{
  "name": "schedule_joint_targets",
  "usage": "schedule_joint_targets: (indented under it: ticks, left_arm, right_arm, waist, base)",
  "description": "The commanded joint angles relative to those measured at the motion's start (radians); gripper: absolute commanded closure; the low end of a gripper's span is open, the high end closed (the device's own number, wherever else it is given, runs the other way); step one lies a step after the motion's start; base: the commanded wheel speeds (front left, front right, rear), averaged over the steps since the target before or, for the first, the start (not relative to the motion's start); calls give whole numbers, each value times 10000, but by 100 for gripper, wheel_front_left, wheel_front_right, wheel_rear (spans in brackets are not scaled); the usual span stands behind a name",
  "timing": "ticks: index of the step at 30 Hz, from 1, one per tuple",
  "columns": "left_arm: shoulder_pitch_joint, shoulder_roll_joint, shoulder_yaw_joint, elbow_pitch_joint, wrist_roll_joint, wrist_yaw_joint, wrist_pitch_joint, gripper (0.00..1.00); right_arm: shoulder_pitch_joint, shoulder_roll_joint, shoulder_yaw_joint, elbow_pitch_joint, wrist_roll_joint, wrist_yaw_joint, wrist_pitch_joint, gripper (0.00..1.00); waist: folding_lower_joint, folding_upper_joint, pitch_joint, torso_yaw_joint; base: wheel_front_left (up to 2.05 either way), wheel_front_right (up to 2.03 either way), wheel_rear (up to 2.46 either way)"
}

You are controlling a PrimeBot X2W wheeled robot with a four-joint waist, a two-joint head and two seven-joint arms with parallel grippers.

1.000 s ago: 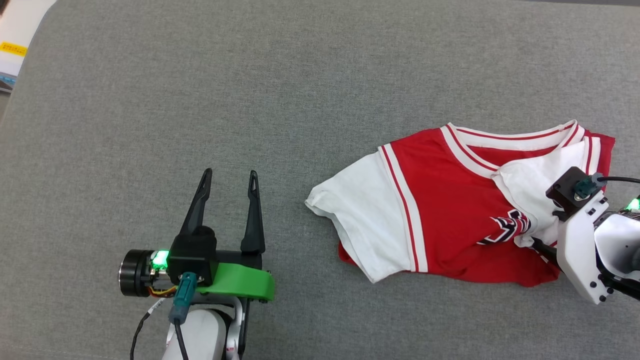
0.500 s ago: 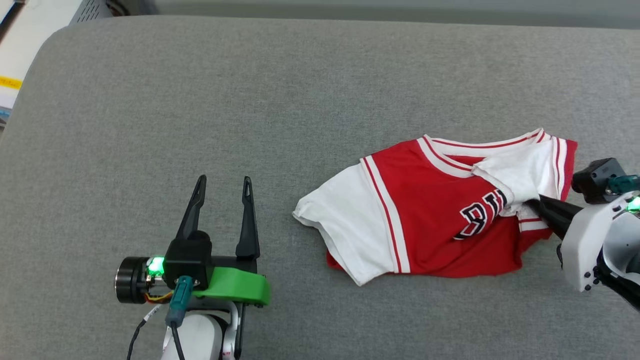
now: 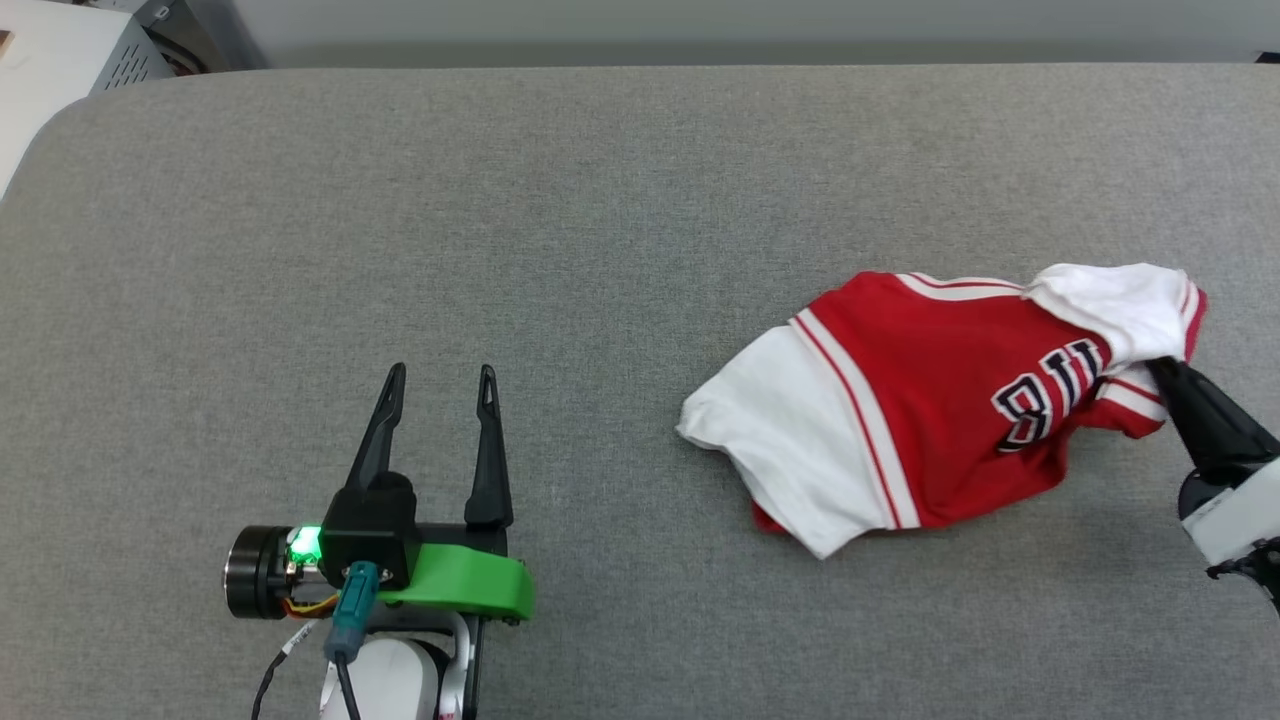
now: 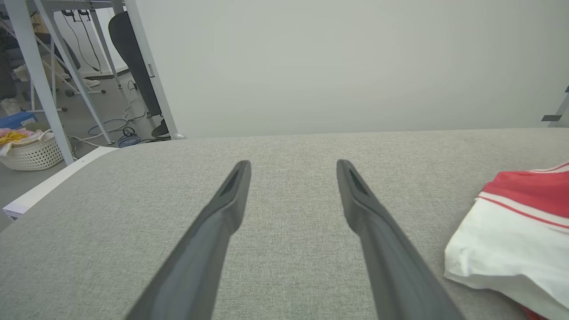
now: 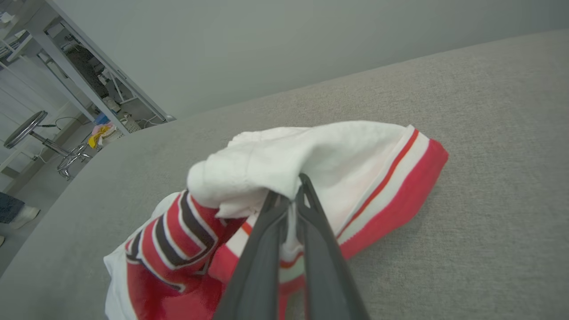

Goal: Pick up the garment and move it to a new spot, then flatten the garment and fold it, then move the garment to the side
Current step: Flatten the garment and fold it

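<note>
The garment (image 3: 930, 420) is a red jersey T-shirt with white sleeves and black lettering, bunched on the grey surface at the right. My right gripper (image 3: 1160, 368) is shut on its right end, where white sleeve cloth and striped trim are pulled up off the surface. In the right wrist view the two fingers pinch white fabric of the garment (image 5: 338, 155) between their tips, with my right gripper (image 5: 289, 198) closed tight. My left gripper (image 3: 440, 375) stands open at the lower left, well clear of the garment, nothing between its fingers (image 4: 231, 195). A white sleeve of the garment (image 4: 515, 240) lies to its right.
The grey padded table (image 3: 560, 220) has wide bare room across its left and middle. Its rounded far-left corner (image 3: 70, 110) borders a white cabinet. Beyond the table, a laundry basket (image 4: 31, 151) and metal frame legs stand on the floor.
The right gripper has shut on the garment's right end and lifted it, dragging the shirt rightward and bunching it. The head camera has tilted, showing more of the table's far edge. The left arm has kept still.
</note>
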State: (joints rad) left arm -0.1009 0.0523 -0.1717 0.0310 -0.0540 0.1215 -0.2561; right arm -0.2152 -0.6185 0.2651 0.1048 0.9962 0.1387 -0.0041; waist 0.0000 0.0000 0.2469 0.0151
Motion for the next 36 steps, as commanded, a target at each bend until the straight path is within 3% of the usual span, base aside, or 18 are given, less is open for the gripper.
schedule_joint_targets:
  ticks: [1,8,11,12,16,20,25,26,27,28,31,33,36]
  left_arm:
    - [110,-20,27,-9,-47,-34,-57,0]
    - [107,-20,-51,23,-87,-29,-57,0]
    - [117,-20,-80,31,-109,-19,-57,0]
    - [135,-20,-105,53,-125,-17,-57,0]
    - [168,-20,-97,76,-120,-14,-57,0]
    - [187,-20,-121,109,-124,-19,-57,0]
    - [173,-20,-181,164,-121,-30,-57,0]
    - [188,-20,-181,169,-119,-23,-57,0]
    - [204,-20,-183,175,-119,-21,-57,0]
    - [231,-20,-190,186,-121,-24,-57,0]
    - [307,-20,-225,228,-126,-33,-57,0]
    - [361,-20,-228,228,-128,-27,-57,0]
    - [455,-20,-222,197,-125,-14,-57,0]
  right_arm:
    - [208,122,-326,40,402,-80,-194,100]
    - [896,668,-1906,875,2228,-80,-939,100]
    - [1057,929,-2759,1573,3009,-80,-1349,100]
    - [1230,990,-3458,2384,3392,-80,-1735,100]
    - [1385,1097,-4029,3448,3601,-80,-2001,100]
    - [1242,1166,-4527,5318,3343,-80,-2252,100]
    - [637,1218,-4519,6754,2725,-80,-2393,100]
    - [543,1188,-4477,6872,2519,-80,-2433,66]
    - [488,1138,-4428,6951,2292,-80,-2466,49]
    - [432,1079,-4417,7019,2014,-80,-2505,0]
    - [381,796,-4711,6909,981,-80,-2564,0]
    - [433,660,-5459,6412,-124,-80,-2570,0]
    - [684,947,-6832,5161,-1854,-80,-2573,0]
  waist:
    - [0,0,-1,-8]
    - [0,0,3,-8]
    - [0,0,13,4]
    - [0,0,22,30]
    - [0,0,26,8]
    - [0,0,-2,-40]
    - [0,0,-76,-102]
    - [0,0,-110,-126]
    - [0,0,-151,-142]
    - [0,0,-200,-154]
    - [0,0,-345,-158]
    - [0,0,-442,-174]
    - [0,0,-556,-190]
  base:
    - [0,0,0]
    - [0,0,0]
    - [0,0,0]
    - [0,0,0]
    - [0,0,0]
    - [0,0,0]
    - [0,0,0]
    - [0,0,0]
    - [0,0,0]
    - [0,0,0]
    - [0,0,0]
    - [0,0,0]
    - [0,0,0]
